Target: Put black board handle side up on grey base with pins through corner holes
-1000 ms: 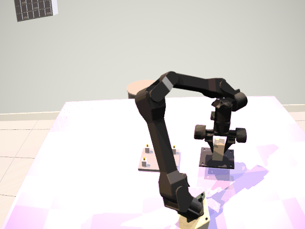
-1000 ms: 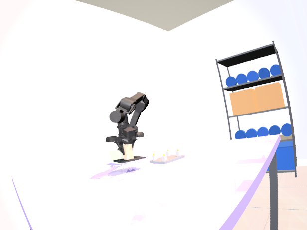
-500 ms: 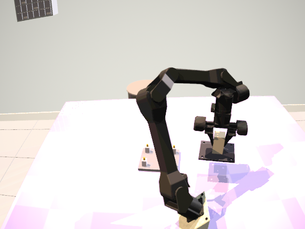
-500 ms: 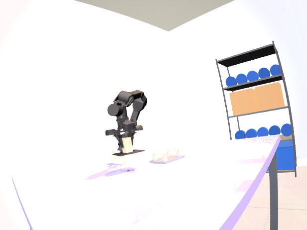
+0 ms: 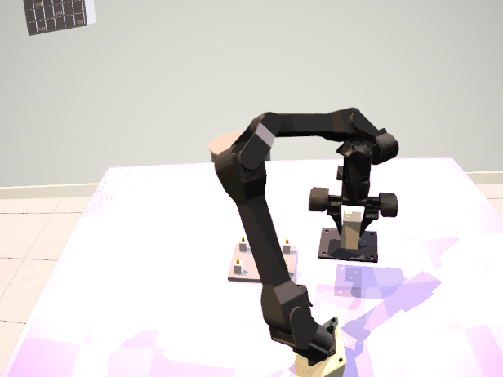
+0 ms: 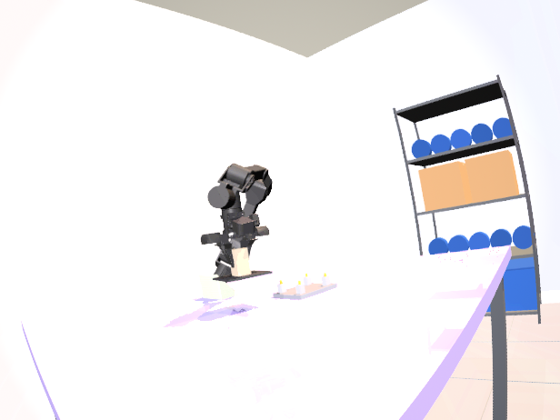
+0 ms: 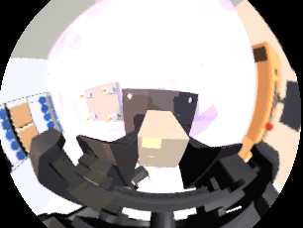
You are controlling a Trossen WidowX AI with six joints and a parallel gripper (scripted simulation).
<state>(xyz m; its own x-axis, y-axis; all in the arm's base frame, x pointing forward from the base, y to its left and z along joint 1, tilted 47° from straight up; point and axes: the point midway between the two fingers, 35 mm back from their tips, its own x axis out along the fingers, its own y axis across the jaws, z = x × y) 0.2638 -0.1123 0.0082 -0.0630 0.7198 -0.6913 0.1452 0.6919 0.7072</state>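
Note:
The black board hangs above the table, roughly level, handle side up, with its shadow below it. Its square beige handle stands up between the fingers. My gripper points down and is shut on the handle. The grey base lies on the table, left of the board in the top view and in the wrist view. Its posts with gold pins stand upright; in the top view one post is mostly hidden behind the arm. The far rear board edge is visible in the wrist view.
The table carries the arm's pale mount. The upper arm crosses in front of the base in the top view. A shelf rack stands beyond the table, and a round stool-like object is behind its far edge.

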